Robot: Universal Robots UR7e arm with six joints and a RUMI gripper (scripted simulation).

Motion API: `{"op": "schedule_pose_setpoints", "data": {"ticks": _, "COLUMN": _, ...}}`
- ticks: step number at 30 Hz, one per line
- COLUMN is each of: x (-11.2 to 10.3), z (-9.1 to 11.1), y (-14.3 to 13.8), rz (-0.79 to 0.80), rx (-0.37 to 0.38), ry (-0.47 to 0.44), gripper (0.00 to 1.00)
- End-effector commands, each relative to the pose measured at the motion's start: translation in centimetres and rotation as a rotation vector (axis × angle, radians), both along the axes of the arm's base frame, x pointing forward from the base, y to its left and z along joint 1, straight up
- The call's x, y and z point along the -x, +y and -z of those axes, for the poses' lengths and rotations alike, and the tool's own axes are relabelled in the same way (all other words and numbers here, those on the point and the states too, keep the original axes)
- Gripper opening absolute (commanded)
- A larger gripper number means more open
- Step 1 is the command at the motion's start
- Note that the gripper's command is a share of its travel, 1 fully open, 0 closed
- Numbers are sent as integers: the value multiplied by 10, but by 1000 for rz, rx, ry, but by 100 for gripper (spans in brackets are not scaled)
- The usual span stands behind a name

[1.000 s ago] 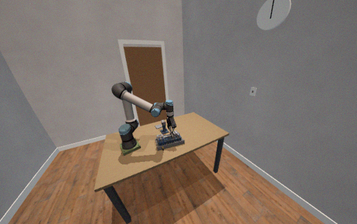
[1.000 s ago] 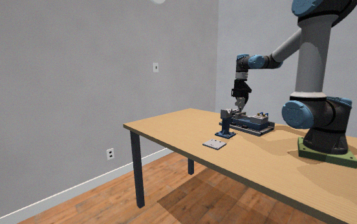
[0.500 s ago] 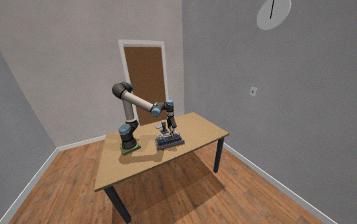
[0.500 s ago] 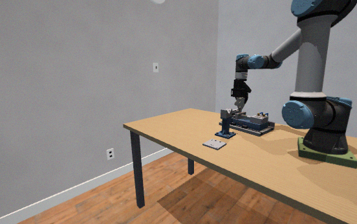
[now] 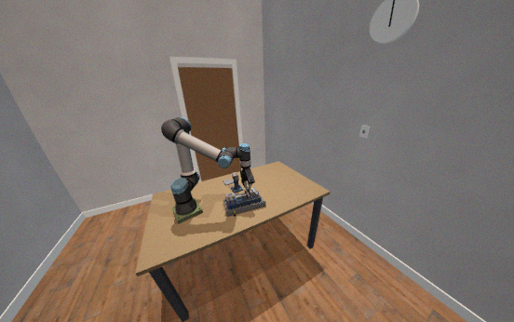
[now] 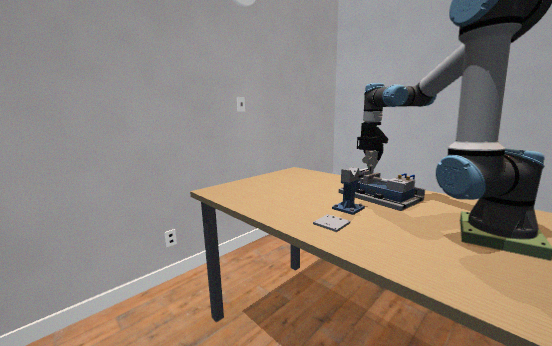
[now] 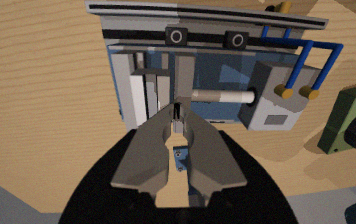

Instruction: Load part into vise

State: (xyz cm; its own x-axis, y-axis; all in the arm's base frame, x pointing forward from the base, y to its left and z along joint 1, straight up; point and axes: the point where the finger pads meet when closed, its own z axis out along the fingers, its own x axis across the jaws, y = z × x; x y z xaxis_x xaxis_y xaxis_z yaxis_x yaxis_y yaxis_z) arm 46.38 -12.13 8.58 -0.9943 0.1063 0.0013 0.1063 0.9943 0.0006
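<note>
The part (image 7: 163, 91) lies lengthwise between the jaws, its long dark slot facing up. Its left long side is close beside the fixed jaw (image 7: 120, 75); whether they touch is unclear. A gap shows between the part and the moving jaw (image 7: 184, 72) on the rod (image 7: 220, 95). Contact with the work stop cannot be made out, and the part's near end is hidden by the fingers. My gripper (image 5: 249, 191) (image 6: 371, 170) (image 7: 175, 103) is shut and empty, its tips low over the vise (image 5: 244, 203) (image 6: 384, 193), in line with the gap and moving jaw. The infeed plate (image 5: 228, 182) (image 6: 331, 223) is bare.
The V-block stand (image 5: 236, 181) (image 6: 349, 192) is close beside the vise, on the infeed plate's side. The air cylinder (image 7: 277, 107) has blue hoses (image 7: 299, 65) rising above it. The green robot base (image 5: 188, 212) (image 6: 505, 239) is beyond the cylinder end.
</note>
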Motion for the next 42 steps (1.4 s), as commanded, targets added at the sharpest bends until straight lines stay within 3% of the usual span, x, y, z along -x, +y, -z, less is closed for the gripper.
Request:
{"op": "schedule_pose_setpoints", "data": {"ticks": 1, "x": -1, "z": -1, "y": 0, "rz": 0, "rx": 1, "ry": -1, "gripper": 0}}
{"op": "schedule_pose_setpoints", "data": {"ticks": 42, "x": 9, "z": -1, "y": 1, "rz": 0, "rx": 1, "ry": -1, "gripper": 0}}
